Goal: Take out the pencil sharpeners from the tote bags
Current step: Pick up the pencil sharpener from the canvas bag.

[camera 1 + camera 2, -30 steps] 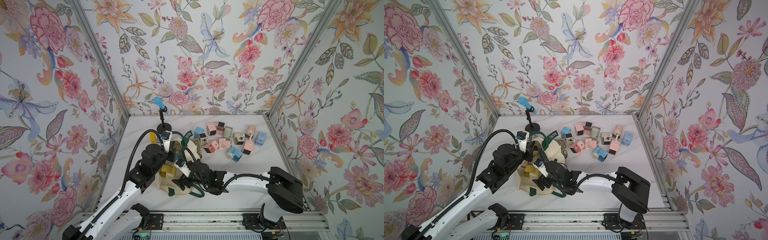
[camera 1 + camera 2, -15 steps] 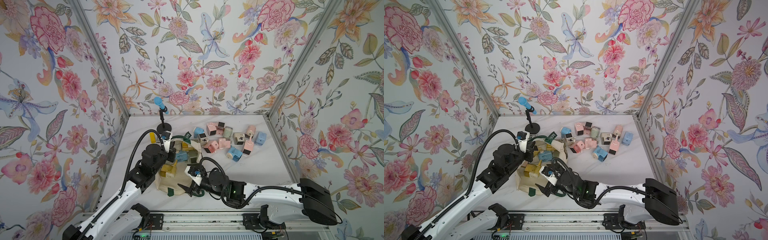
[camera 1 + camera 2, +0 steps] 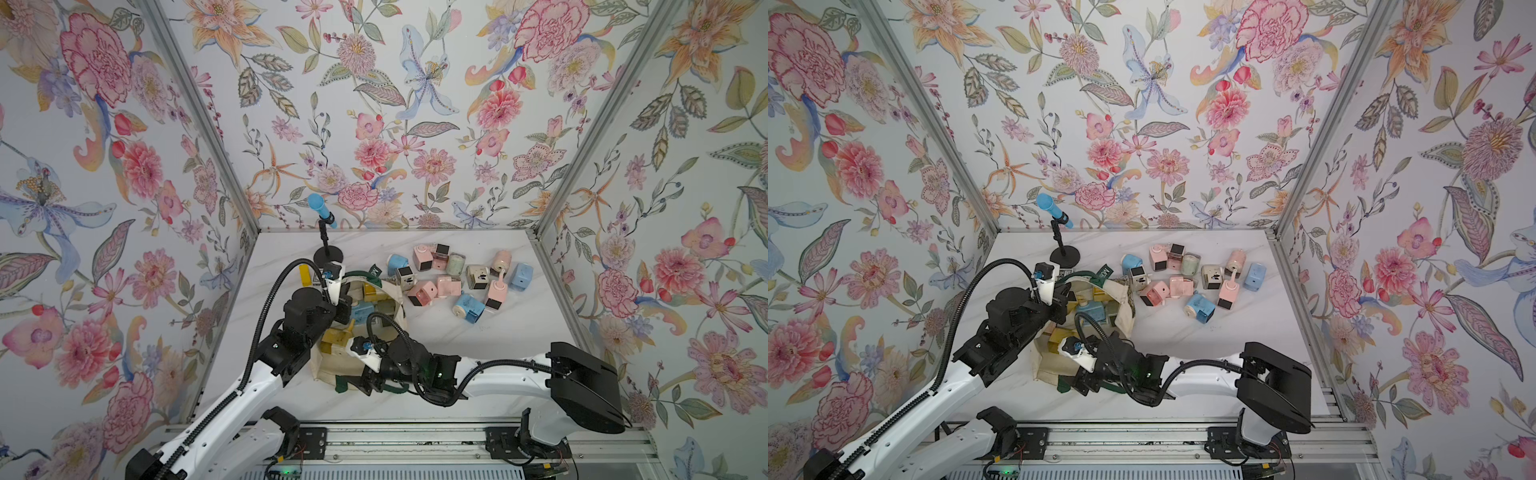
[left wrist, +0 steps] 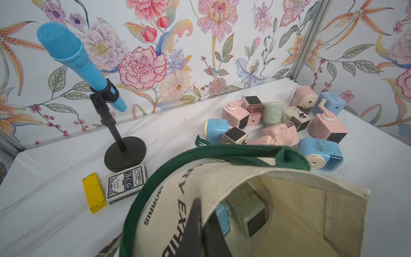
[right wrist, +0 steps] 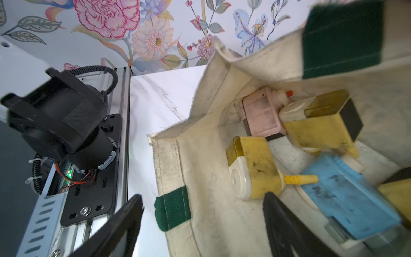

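Note:
The cream tote bag (image 3: 332,365) with dark green handles lies open on the white table in both top views. My left gripper (image 4: 200,224) is shut on its far rim, pinching the canvas beside the lettering. My right gripper (image 5: 202,213) is open and straddles the near rim, one finger (image 5: 124,222) outside and the other inside the bag. Inside lie yellow (image 5: 255,169), pink (image 5: 262,115), blue (image 5: 347,195) and sage green (image 4: 246,213) pencil sharpeners. Several more pencil sharpeners (image 3: 449,274) lie in a loose pile on the table at the back right of the bag.
A blue microphone (image 3: 322,210) on a black round stand is at the back, just behind the bag. A flat yellow bar (image 4: 93,191) and a dark card deck (image 4: 126,182) lie beside the stand's base. Patterned walls close in three sides.
My right arm has drawn back toward the front, bringing its gripper to the bag's near rim, and its fingers have narrowed a little. The left gripper has kept its hold.

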### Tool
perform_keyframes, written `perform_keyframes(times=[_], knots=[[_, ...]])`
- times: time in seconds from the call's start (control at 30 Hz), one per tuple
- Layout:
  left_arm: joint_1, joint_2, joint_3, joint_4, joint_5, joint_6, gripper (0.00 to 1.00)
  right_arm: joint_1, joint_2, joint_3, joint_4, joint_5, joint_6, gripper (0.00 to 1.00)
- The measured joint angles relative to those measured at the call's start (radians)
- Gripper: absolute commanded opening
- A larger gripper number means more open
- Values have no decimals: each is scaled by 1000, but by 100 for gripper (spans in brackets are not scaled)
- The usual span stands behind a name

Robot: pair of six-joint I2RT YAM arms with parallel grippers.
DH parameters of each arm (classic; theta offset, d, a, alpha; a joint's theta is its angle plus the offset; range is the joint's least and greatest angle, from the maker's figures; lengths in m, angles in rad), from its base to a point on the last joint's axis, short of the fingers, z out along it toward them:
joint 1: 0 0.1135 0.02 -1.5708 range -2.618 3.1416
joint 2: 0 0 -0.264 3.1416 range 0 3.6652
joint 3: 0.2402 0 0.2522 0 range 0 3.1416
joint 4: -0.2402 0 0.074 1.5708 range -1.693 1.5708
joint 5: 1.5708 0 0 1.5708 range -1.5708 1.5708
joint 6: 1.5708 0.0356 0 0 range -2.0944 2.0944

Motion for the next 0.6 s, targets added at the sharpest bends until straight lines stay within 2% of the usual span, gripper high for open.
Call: perform_keyframes(times=[0.23, 0.6], knots=[[1, 1, 0, 0, 3, 0, 0, -21, 173, 90, -17, 8, 86, 88], [2, 6, 0, 1, 9, 0, 0, -152, 278, 199, -34, -16, 182, 92]])
